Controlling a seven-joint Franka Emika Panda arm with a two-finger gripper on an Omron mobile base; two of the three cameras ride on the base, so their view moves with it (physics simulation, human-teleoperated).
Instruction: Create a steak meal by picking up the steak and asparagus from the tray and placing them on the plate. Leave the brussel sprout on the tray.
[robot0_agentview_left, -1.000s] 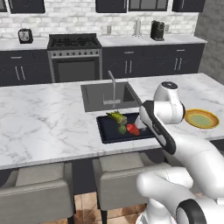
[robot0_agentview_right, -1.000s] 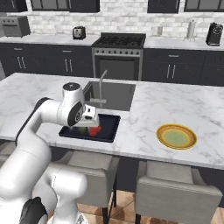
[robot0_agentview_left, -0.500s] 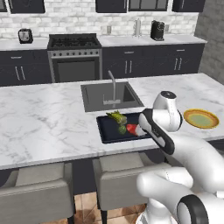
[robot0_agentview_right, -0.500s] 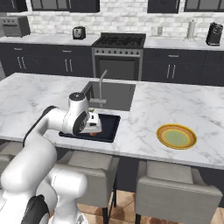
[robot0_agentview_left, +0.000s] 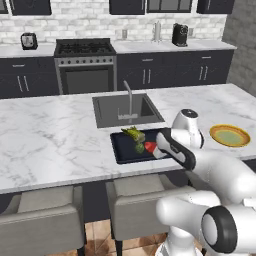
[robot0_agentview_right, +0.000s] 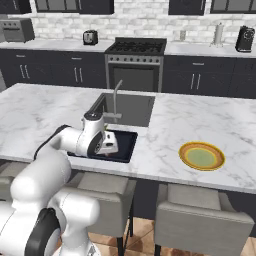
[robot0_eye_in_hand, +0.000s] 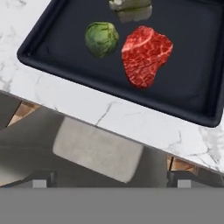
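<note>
The black tray (robot0_eye_in_hand: 41, 61) lies on the counter near its front edge. On it are the red steak (robot0_eye_in_hand: 145, 54), the round dark-green brussel sprout (robot0_eye_in_hand: 101, 39) right beside it, and the yellow-green asparagus (robot0_eye_in_hand: 130, 8), cut off by the top of the hand view. The left base view shows the asparagus (robot0_agentview_left: 132, 134) behind the sprout (robot0_agentview_left: 139, 148) and the steak (robot0_agentview_left: 150, 146). My gripper (robot0_agentview_left: 157, 150) hangs low beside the steak, over the tray's (robot0_agentview_left: 122, 152) near edge; its tips (robot0_eye_in_hand: 43, 183) stand wide apart, open, holding nothing. The orange-rimmed plate (robot0_agentview_left: 230, 135) sits bare to the right.
A sink basin (robot0_agentview_left: 127, 109) with a tall faucet (robot0_agentview_left: 129, 97) lies just behind the tray. Two grey stools (robot0_agentview_left: 42, 220) stand below the counter's front edge. In the right base view my arm covers much of the tray (robot0_agentview_right: 126, 146); the plate (robot0_agentview_right: 202, 156) is far right.
The arm has bent down and its hand has dropped toward the tray's near edge beside the steak. The food, tray and plate have stayed put.
</note>
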